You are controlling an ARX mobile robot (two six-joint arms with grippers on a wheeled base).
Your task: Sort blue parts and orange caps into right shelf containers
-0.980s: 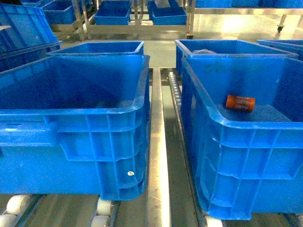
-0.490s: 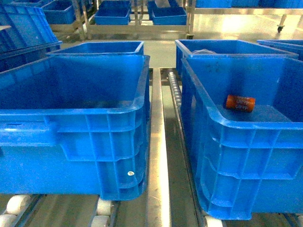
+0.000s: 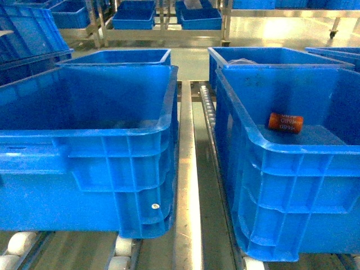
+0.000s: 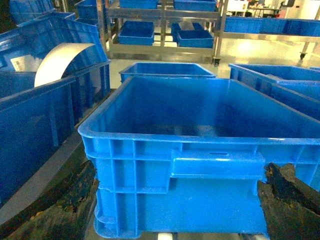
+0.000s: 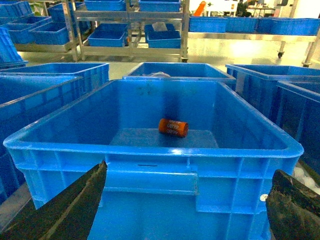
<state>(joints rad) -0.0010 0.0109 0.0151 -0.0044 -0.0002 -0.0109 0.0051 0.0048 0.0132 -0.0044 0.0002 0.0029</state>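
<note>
Two large deep blue plastic bins with ribbed walls stand side by side on a roller conveyor [image 3: 188, 185]. Nearest in each wrist view, the left pincer [image 4: 175, 210] and right pincer [image 5: 185, 210] are spread wide outside their bins. One small orange cylindrical cap with dark lettering [image 3: 285, 122] lies on its side in the right bin [image 3: 292, 185]; the left bin [image 3: 90, 169] holds nothing visible. Farther back stand more blue bins [image 3: 121, 56] and metal shelving [image 3: 163, 31].

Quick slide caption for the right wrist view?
Open right tool faces a blue bin holding one orange cap lying on its floor.
</note>
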